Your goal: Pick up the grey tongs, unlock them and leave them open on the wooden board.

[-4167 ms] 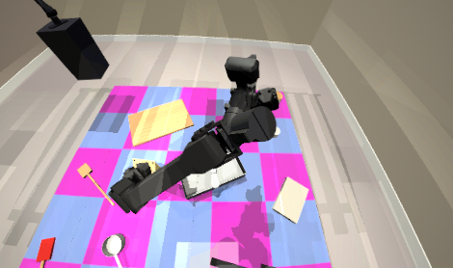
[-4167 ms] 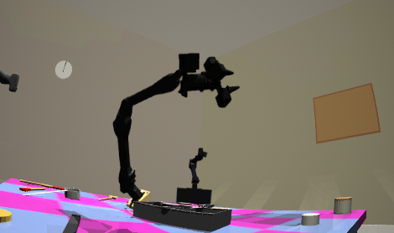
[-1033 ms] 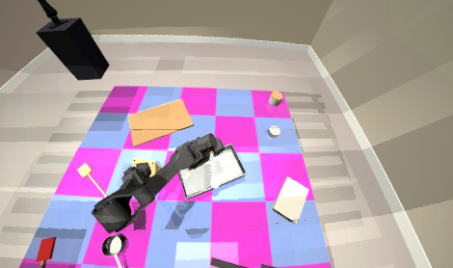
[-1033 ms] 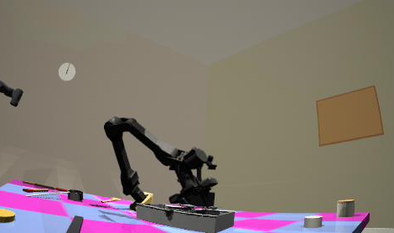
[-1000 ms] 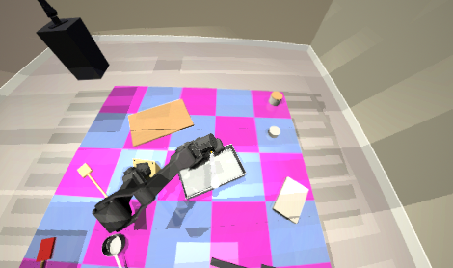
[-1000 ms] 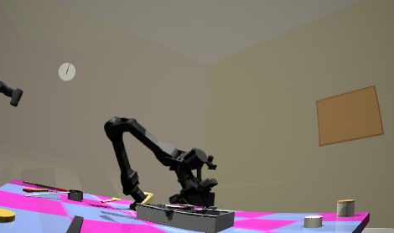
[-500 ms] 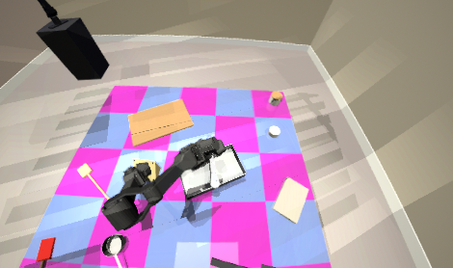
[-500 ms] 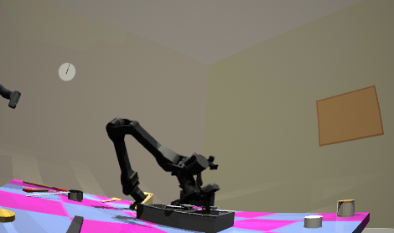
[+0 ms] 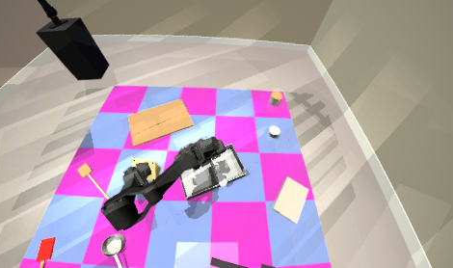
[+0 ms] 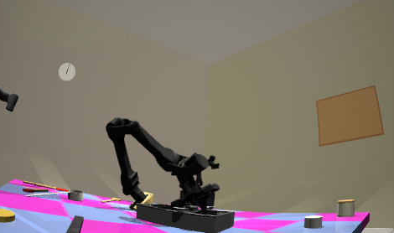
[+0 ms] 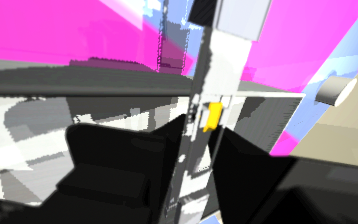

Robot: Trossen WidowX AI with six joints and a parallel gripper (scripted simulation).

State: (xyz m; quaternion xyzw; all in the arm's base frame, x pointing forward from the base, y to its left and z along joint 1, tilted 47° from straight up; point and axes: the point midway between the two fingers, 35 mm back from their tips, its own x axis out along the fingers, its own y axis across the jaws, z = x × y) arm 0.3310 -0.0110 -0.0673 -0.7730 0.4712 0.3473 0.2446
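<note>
From above, we find the arm [image 9: 172,175] hiding most of the tongs [image 9: 223,182] and part of the roasting tin [image 9: 234,166]. The ladle [image 9: 113,246] is cut off at the bottom edge.

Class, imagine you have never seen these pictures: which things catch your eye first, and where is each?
First the pink-and-blue checked mat covering the table. At its middle, the black arm bends down over the roasting tin, its hand closed on the grey tongs lying across the tin. Behind the tin, toward the far edge, lies the wooden board.
</note>
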